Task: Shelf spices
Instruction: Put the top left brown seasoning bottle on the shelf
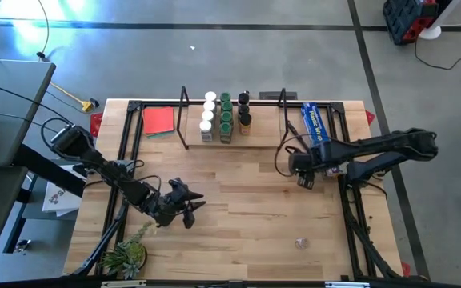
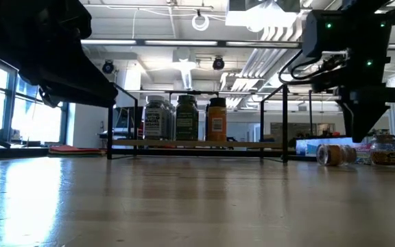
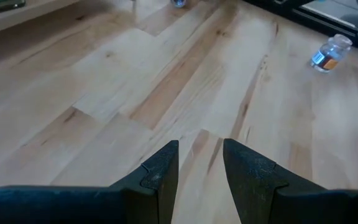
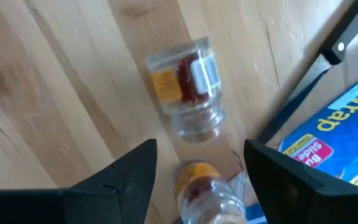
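Right end effector [image 4: 197, 180] (fingers apart) over fallen jars [image 4: 185, 87].

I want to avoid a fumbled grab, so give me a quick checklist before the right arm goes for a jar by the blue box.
1. Right gripper open: ok.
2. Right gripper over a jar: ok, a clear jar lies between its fingers.
3. Second jar clear of the grab: cannot tell, it lies close.
4. Blue box out of the fingers' way: cannot tell.
5. Shelf has room: ok, bare board beside the standing jars.
6. Left gripper empty, away: ok.
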